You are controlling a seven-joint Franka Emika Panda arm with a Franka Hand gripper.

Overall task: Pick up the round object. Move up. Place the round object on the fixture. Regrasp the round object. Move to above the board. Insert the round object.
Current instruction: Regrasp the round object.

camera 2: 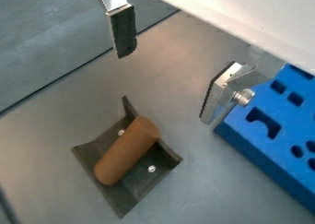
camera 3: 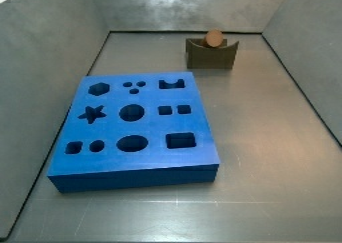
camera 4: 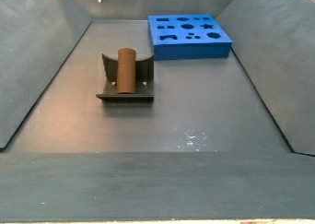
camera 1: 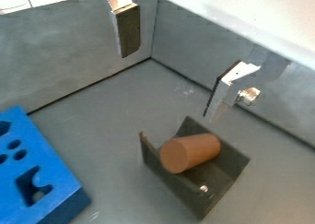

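Note:
The round object (camera 1: 189,152) is an orange-brown peg lying on its side in the notch of the dark fixture (camera 1: 216,183). Both show again in a wrist view, the peg (camera 2: 125,150) on the fixture (camera 2: 121,198), and in both side views, the peg (camera 3: 214,37) (camera 4: 123,68) on the fixture (camera 3: 201,56) (camera 4: 143,81). My gripper (camera 1: 178,60) (camera 2: 172,62) hangs open above the floor, clear of the peg, with nothing between its fingers (camera 1: 127,29). The blue board (camera 3: 134,127) (camera 4: 187,34) lies flat on the floor apart from the fixture.
Grey walls (camera 3: 54,97) (camera 4: 43,71) enclose the floor on all sides. The board's edge (camera 1: 31,172) (camera 2: 277,126) shows in both wrist views beside the fixture. Bare floor (camera 4: 172,126) lies between the fixture and the near wall.

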